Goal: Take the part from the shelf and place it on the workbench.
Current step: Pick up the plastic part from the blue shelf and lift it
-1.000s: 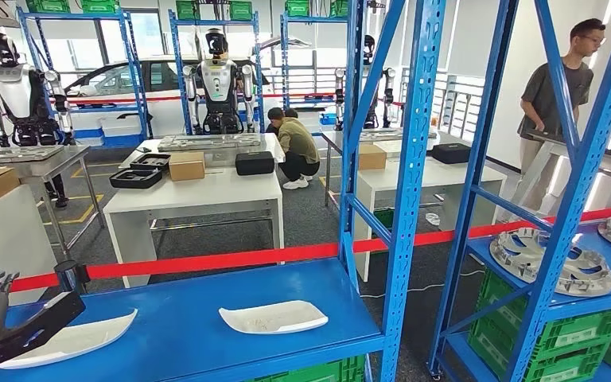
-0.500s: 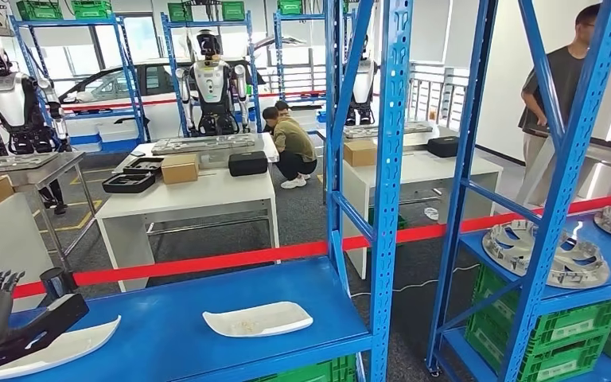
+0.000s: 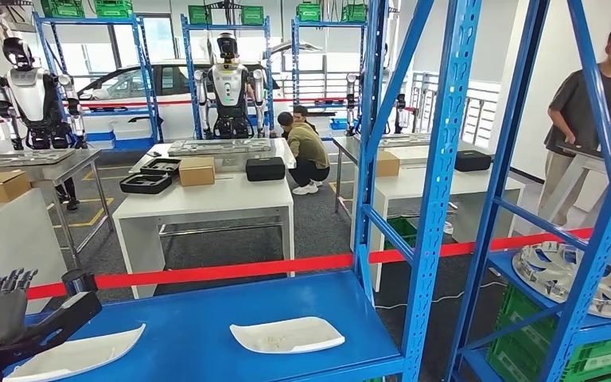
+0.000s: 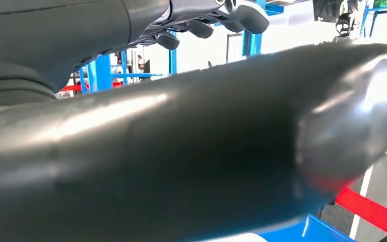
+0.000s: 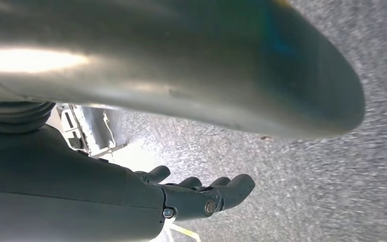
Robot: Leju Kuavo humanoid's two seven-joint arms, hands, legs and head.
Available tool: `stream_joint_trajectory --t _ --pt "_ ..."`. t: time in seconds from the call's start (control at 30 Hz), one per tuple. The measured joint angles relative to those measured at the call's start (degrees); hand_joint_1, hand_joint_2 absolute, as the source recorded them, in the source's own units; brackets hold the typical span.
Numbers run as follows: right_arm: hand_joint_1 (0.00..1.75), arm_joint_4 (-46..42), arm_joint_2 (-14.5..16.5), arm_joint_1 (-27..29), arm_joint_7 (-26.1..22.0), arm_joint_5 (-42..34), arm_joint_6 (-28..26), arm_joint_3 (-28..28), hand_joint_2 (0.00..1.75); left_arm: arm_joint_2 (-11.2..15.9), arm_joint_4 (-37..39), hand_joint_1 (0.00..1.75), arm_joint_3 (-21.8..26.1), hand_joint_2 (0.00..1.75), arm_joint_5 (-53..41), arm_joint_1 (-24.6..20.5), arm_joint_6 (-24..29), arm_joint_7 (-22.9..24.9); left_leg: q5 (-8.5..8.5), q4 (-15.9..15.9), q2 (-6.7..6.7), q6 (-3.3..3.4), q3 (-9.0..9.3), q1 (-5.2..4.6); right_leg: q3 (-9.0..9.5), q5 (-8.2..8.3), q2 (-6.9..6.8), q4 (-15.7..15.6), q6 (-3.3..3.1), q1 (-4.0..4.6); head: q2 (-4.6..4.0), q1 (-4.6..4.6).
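Observation:
Two flat white parts lie on the blue shelf board (image 3: 191,318): one at the left (image 3: 79,356) and one in the middle (image 3: 286,335). My left hand (image 3: 16,314) is at the shelf's left end, its fingers spread upward and its thick thumb reaching over the near end of the left part; it holds nothing. In the left wrist view the dark thumb (image 4: 181,151) takes up most of the picture. My right hand (image 5: 201,194) hangs over the grey floor with its fingers loosely extended and nothing in them.
A blue upright (image 3: 437,183) bounds the shelf bay on the right. Red barrier tape (image 3: 231,270) runs behind the shelf. Beyond it stands a white workbench (image 3: 215,199) with boxes and trays. Round metal parts (image 3: 573,274) lie on the right shelf. A person (image 3: 597,95) stands at the right, and another crouches (image 3: 309,151).
The whole picture has shifted, so the camera has moved. My left hand keeps its place over the left white part. Both parts lie as before.

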Motion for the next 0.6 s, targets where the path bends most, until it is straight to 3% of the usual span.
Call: stream_joint_trajectory --t 0.03,0.07,0.1,0.13,0.2,0.23,0.3,0.33,0.37,0.43,0.47,0.5,0.6 --pt "0.0 0.0 0.0 0.1 0.0 0.0 0.0 -0.1 0.0 0.0 0.1 0.0 0.0 0.0 0.0 0.0 0.0 0.0 -0.9 0.1 -0.03 -0.21 0.79 -0.06 0.66 3.63 -0.04 -3.9 0.02 -0.1 -0.01 0.01" --pt "0.0 0.0 0.0 0.2 0.0 0.0 0.0 -0.2 0.0 0.0 0.2 0.0 0.0 0.0 -0.1 0.0 0.0 0.0 -1.82 0.2 -0.1 -0.48 1.42 -0.13 1.45 6.25 -0.17 -6.8 -0.21 -0.08 -0.01 -0.03" --pt "0.0 0.0 0.0 0.3 0.0 0.1 0.0 -0.3 0.0 -0.1 0.2 0.0 0.0 0.0 -0.2 0.1 0.0 -0.1 -2.81 0.1 -0.15 -0.8 2.03 -0.19 2.09 8.04 -0.27 -8.5 -0.54 0.08 -0.01 -0.1" --pt "0.0 0.0 0.0 0.4 0.0 0.1 0.0 -0.3 0.0 0.0 0.2 0.0 0.0 0.0 -0.4 0.1 0.0 -0.1 -3.32 0.4 -0.2 -1.2 2.7 -0.21 2.64 8.5 -0.33 -9.2 -0.97 0.24 -0.02 -0.18" --pt "0.0 0.0 0.0 0.2 0.1 0.2 0.1 -0.4 0.0 0.2 0.1 0.0 0.0 0.0 -0.7 -0.2 0.2 -0.3 -2.73 2.8 -0.16 -1.91 2.68 0.01 3.93 6.73 -0.26 -9.0 -2.0 0.44 -0.01 -0.25" --pt "0.0 0.0 -0.1 0.1 0.1 0.3 0.1 -0.4 0.0 0.3 0.0 0.0 0.0 0.0 -0.9 -0.3 0.3 -0.4 -1.52 5.6 -0.04 -2.3 1.5 0.15 4.74 5.99 -0.21 -9.0 -2.44 0.37 -0.01 -0.25" --pt "0.0 0.0 -0.1 -0.1 -0.2 0.5 0.1 -0.5 0.0 0.4 0.0 0.0 0.0 0.0 -1.3 -0.4 0.5 -0.5 -0.33 12.8 0.3 -2.92 -3.61 0.4 6.7 4.43 -0.19 -9.0 -3.12 0.28 0.0 -0.27" --pt "0.0 0.0 -0.2 -0.1 -0.3 0.6 0.1 -0.5 0.0 0.4 0.0 0.0 0.0 0.0 -1.5 -0.3 0.5 -0.5 -1.16 16.0 0.41 -3.18 -6.51 0.49 7.8 3.46 -0.2 -9.0 -3.26 0.24 0.0 -0.3" --pt "0.0 0.0 -0.2 0.0 -0.4 0.6 0.1 -0.6 0.0 0.5 0.1 0.0 0.0 0.0 -1.6 -0.1 0.5 -0.5 -3.22 18.1 0.48 -3.36 -9.32 0.6 9.04 2.41 -0.15 -9.0 -3.32 0.18 0.0 -0.32" --pt "0.0 0.0 -0.2 0.2 -0.4 0.6 0.1 -0.7 0.0 0.6 0.2 0.0 0.0 0.0 -1.7 0.2 0.5 -0.5 -8.17 18.4 0.58 -3.55 -13.43 0.75 11.77 0.17 0.01 -9.1 -3.23 0.01 0.0 -0.37" --pt "0.0 0.0 -0.1 0.2 -0.4 0.6 0.1 -0.7 0.0 0.7 0.3 0.0 0.0 0.0 -1.7 0.2 0.5 -0.5 -9.2 16.8 0.63 -3.55 -14.67 0.77 13.26 -1.01 0.09 -9.1 -3.09 -0.11 0.0 -0.39" --pt "0.0 0.0 -0.1 0.2 -0.4 0.6 0.1 -0.7 0.0 0.8 0.3 0.0 0.0 0.0 -1.7 0.3 0.5 -0.5 -7.82 14.1 0.71 -3.46 -15.37 0.77 14.72 -2.16 0.13 -9.2 -2.91 -0.24 0.0 -0.41" --pt "0.0 0.0 -0.1 0.2 -0.4 0.6 0.1 -0.7 0.0 1.4 0.5 0.0 0.0 0.0 -1.7 0.4 0.4 -0.5 6.75 3.9 1.59 -2.96 -15.46 0.64 18.78 -5.6 0.29 -10.1 -2.11 -0.29 -0.01 -0.54"
